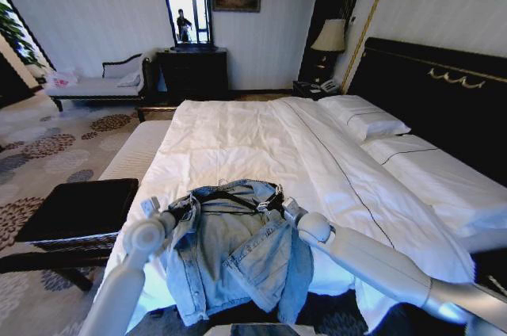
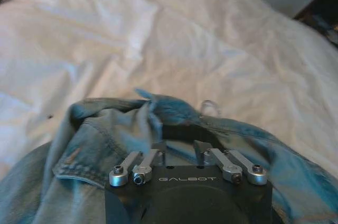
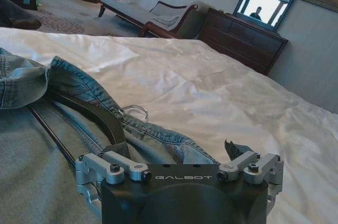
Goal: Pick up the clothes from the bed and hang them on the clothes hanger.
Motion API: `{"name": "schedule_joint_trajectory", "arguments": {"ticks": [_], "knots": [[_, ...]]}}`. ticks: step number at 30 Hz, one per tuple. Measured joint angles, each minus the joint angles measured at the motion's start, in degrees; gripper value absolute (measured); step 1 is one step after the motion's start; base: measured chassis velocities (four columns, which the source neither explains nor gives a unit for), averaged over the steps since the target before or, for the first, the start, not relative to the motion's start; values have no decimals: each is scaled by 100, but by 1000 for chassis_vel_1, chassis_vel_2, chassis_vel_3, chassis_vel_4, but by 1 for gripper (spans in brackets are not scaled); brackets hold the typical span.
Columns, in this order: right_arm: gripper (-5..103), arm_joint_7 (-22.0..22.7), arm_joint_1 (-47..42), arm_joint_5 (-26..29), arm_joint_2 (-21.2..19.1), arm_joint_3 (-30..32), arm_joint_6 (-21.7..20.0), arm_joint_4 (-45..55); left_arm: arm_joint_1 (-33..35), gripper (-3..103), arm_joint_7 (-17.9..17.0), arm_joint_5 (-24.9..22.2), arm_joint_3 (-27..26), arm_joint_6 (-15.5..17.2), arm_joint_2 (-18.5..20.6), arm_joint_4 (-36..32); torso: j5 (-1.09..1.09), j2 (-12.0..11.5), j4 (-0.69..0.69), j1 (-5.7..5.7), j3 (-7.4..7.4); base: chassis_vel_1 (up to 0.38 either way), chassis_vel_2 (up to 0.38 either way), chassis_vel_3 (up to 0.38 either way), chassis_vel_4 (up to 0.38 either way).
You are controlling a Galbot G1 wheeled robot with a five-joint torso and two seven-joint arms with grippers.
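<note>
The light blue washed-denim jacket (image 1: 234, 253) hangs on the thin black triangular coat hanger (image 1: 242, 201) at the foot of the large white-duvet bed (image 1: 253, 138), draping over its edge. The left pincer (image 1: 158, 213) is closed on the jacket's left shoulder; the right pincer (image 1: 283, 208) is open at the hanger's right end, beside the collar.

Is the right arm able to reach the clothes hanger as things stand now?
Probably yes. The right end effector already sits at the black clothes hanger inside the denim jacket, with only the jacket's collar folded around it.
</note>
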Motion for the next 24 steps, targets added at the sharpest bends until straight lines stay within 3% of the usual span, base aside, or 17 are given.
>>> {"name": "schedule_joint_trajectory", "arguments": {"ticks": [1, 3, 7, 8, 10, 12, 15, 17, 18, 21, 23, 24], "knots": [[100, 24, -8, 0, -6, -9, -4, 9, -73, 43, -117, -86, 0, 4, -13, 191, -2, 0, 0, 1, 0, 0, 0, 0, 0], [100, 32, -16, 0, -19, -8, -5, 16, -81, 43, -145, -111, 1, 3, -32, 285, -2, 0, 1, 1, 0, 0, 0, 0, 0], [100, 42, -43, 0, -67, 35, -10, 17, -29, 65, -184, -84, 38, 4, -152, 472, -2, 0, 1, 0, 0, 0, 0, 0, 0], [100, 42, -43, 0, -67, 35, -10, 17, -29, 65, -184, -84, 38, 4, -152, 472, -2, 0, 1, 0, 0, 0, 0, 0, 0], [100, 54, -47, 0, -77, 33, -16, 18, -47, 75, -99, -28, 88, 4, -204, 640, -2, 0, 1, 0, 0, 0, 0, 0, 0], [100, 60, -47, 0, -75, 25, -21, 20, -65, 75, -73, -8, 107, 4, -213, 687, -2, 0, 1, 0, 0, 0, 0, 0, 0], [100, 93, -10, 11, -42, -35, -40, 21, -130, 91, -37, 66, 187, 2, -235, 817, -2, 0, 1, 1, 0, 0, 0, 0, 0], [100, 99, -4, 12, -36, -46, -41, 17, -133, 91, -36, 76, 197, 2, -235, 828, -2, 0, 1, 1, 0, 0, 0, 0, 0], [100, 110, 2, 12, -27, -61, -42, 8, -129, 98, -28, 90, 212, 0, -235, 841, -1, 0, 1, 1, 0, 0, 0, 0, 0], [100, 137, 2, 13, -16, -80, -42, -6, -77, 101, 12, 93, 228, -5, -220, 846, -1, 0, 1, 0, 0, 0, 0, 0, 0], [100, 148, 0, 12, -16, -86, -43, -7, -64, 101, 26, 92, 229, -6, -215, 858, -1, 0, 1, 0, 0, 0, 0, 0, 0], [100, 156, -1, 12, -16, -93, -42, -7, -58, 92, 39, 80, 229, -7, -213, 872, -1, 0, 1, 0, 0, 0, 0, 0, 0]]}}
